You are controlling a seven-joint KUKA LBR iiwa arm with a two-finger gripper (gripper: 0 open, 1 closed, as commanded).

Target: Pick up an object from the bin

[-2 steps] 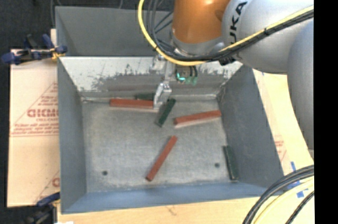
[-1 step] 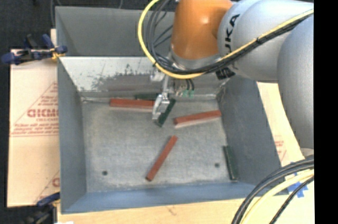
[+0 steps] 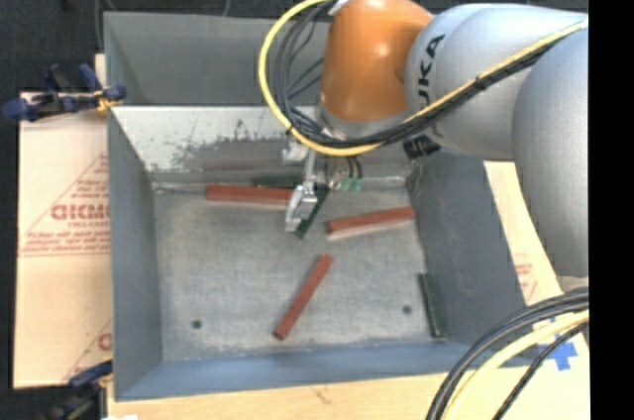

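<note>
Nearest, lower centre: slanted red-brown stick (image 3: 302, 297), open floor around it. Dark green strip (image 3: 430, 305) lies along the right wall of the bin (image 3: 134, 240). At mid-frame my end effector (image 3: 305, 210) sits over a dark green piece (image 3: 304, 228), which is mostly hidden. I cannot tell whether the end effector is apart or together. Left stick (image 3: 248, 194) and right stick (image 3: 369, 222), both red-brown, flank it.

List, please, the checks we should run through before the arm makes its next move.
1. Tool low inside the bin: ok.
2. Whether the tool holds anything: cannot tell.
3. Left red stick lies flat with its end at the tool; whether they touch: cannot tell.
4. Right red stick lies flat beside the tool: ok.
5. Lower red stick and dark stick by the right wall lie well away from the tool: ok.
</note>
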